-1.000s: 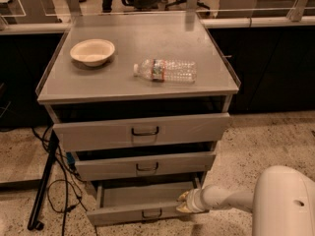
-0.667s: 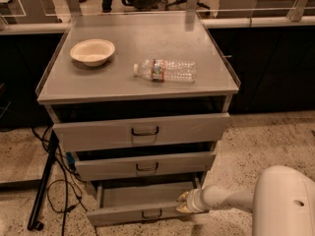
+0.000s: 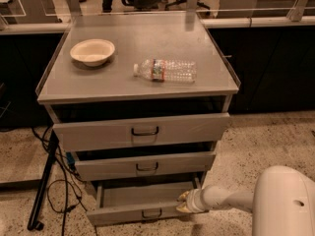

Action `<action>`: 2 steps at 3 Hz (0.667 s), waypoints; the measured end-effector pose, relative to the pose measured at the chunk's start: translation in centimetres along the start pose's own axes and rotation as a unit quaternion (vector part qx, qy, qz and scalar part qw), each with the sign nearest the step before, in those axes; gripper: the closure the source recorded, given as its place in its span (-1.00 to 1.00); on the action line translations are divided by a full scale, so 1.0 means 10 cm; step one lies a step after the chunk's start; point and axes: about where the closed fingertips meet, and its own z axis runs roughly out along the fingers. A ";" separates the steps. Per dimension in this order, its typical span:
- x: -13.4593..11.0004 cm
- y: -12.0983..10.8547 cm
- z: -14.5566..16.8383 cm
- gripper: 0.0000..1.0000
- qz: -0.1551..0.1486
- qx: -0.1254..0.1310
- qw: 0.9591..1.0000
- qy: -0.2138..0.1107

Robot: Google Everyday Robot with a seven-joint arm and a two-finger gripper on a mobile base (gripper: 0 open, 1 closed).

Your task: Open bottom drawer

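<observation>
Fingers (image 3: 183, 196), still opening, are at the bottom drawer (image 3: 118, 214) front's right end.

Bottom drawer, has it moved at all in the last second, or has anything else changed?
Only the gripper has changed: it is opening. The bottom drawer is partly pulled out as before, with the gripper at the right end of its front. The bowl and bottle on the cabinet top lie where they were.
</observation>
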 end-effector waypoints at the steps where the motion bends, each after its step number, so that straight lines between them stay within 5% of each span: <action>1: 0.00 0.00 0.00 -0.91 0.000 0.000 1.000 0.000; 2: 0.00 0.00 0.00 -0.68 0.000 0.000 1.000 0.000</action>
